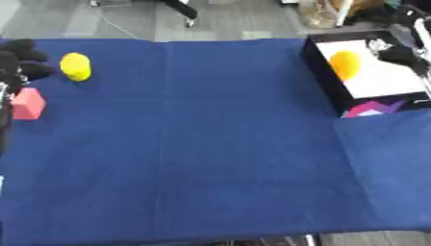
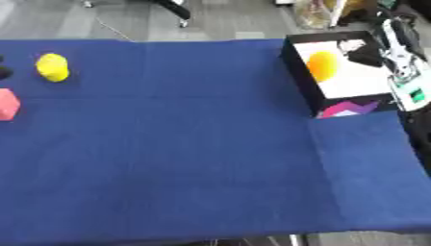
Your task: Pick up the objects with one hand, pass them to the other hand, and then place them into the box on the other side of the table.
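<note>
— Where are your hands right now?

— My left robot hand (image 1: 19,60) hovers at the left edge of the tabletop (image 1: 194,144), its dark fingers spread wide with nothing inside them, just above the pink block (image 1: 28,104) and beside the yellow object (image 1: 75,66). I judge it sits there because those two are the next to be picked.

— And the right one?

— My right robot hand (image 1: 399,55) is over the box (image 1: 324,77) on the far right. It looks to hold nothing, though it is a dark blur there and I cannot tell how far open it is.

— What's in the box?

— An orange object (image 1: 345,65) lies on its white floor, so that one seems delivered. The pink and yellow ones remain well apart from the box, across the blue cloth.
</note>
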Controlling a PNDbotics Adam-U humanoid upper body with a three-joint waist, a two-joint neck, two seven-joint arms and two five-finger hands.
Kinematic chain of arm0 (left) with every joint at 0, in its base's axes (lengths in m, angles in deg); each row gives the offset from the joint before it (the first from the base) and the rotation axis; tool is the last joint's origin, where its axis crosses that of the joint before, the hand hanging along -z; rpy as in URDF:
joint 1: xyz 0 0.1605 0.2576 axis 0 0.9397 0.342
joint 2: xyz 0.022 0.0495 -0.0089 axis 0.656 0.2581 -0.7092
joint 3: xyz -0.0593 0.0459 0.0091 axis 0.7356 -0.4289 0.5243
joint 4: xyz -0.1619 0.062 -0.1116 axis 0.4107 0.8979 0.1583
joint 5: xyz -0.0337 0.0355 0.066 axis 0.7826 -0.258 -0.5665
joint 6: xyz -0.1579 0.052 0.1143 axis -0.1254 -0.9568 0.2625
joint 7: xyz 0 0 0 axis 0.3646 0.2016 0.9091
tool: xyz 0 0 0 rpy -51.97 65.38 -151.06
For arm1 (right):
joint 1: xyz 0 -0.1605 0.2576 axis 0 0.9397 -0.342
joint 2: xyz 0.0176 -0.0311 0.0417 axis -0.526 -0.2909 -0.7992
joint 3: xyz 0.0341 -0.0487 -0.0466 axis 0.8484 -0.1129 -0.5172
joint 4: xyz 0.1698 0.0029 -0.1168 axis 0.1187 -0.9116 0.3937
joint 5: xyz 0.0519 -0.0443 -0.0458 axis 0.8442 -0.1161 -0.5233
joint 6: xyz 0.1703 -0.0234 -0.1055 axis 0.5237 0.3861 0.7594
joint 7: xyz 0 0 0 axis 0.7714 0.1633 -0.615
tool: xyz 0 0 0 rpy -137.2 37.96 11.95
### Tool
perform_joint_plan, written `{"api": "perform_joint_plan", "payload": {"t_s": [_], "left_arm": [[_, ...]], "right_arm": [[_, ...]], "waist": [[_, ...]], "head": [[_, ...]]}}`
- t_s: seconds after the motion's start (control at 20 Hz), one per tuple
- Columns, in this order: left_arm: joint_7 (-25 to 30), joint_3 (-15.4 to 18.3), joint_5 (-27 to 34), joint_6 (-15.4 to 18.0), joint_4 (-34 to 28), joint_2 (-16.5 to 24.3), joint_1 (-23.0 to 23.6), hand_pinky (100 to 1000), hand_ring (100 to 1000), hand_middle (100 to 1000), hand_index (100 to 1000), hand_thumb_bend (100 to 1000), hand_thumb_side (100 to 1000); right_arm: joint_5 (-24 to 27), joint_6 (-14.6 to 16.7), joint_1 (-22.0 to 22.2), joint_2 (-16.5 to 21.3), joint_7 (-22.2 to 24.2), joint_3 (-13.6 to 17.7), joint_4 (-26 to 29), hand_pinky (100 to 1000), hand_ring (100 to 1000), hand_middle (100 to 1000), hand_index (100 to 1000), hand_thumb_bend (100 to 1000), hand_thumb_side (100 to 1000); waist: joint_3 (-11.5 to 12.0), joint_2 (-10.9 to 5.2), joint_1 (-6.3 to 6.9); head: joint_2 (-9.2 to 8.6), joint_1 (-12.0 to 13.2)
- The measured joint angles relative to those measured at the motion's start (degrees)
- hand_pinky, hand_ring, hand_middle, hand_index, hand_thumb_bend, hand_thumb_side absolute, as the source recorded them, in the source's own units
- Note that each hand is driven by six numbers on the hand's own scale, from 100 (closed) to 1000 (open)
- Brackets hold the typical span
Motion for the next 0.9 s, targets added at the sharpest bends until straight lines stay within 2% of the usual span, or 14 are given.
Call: {"api": "perform_joint_plan", "payload": {"t_s": [0.2, 0.5, 0.8, 0.9], "left_arm": [[-1.19, 0.42, -1.04, -0.07, 0.93, -0.03, -0.04, 776, 650, 654, 807, 454, 758], [-2.05, 0.58, -1.67, -0.08, 1.88, -0.39, -0.04, 776, 651, 653, 804, 456, 746], [-2.3, 0.82, -2.15, 0.11, 2.6, -0.59, -0.04, 776, 645, 649, 800, 471, 720], [-2.43, 0.84, -2.53, 0.12, 2.73, -0.59, -0.04, 777, 643, 649, 800, 473, 709]], "right_arm": [[3.95, 3.96, 6.4, -4.5, -3.93, -2.16, 6.36, 892, 866, 840, 932, 228, 416], [6.91, 9.77, 15.46, -8.49, -8.5, -6.0, 15.83, 892, 864, 839, 929, 215, 421], [9.6, 15.13, 21.76, -10.76, -5.68, -6.42, 24.55, 891, 857, 829, 927, 215, 415], [10.61, 16.06, 23.61, -11.49, -4.03, -6.31, 27.52, 890, 855, 827, 926, 213, 411]], "waist": [[-0.58, 0.22, 0.14], [-0.69, 0.3, 0.17], [-1.01, 0.68, 0.24], [-1.25, 0.71, 0.32]], "head": [[0.0, 3.12], [0.0, 4.71], [0.0, 5.12], [0.0, 5.25]]}}
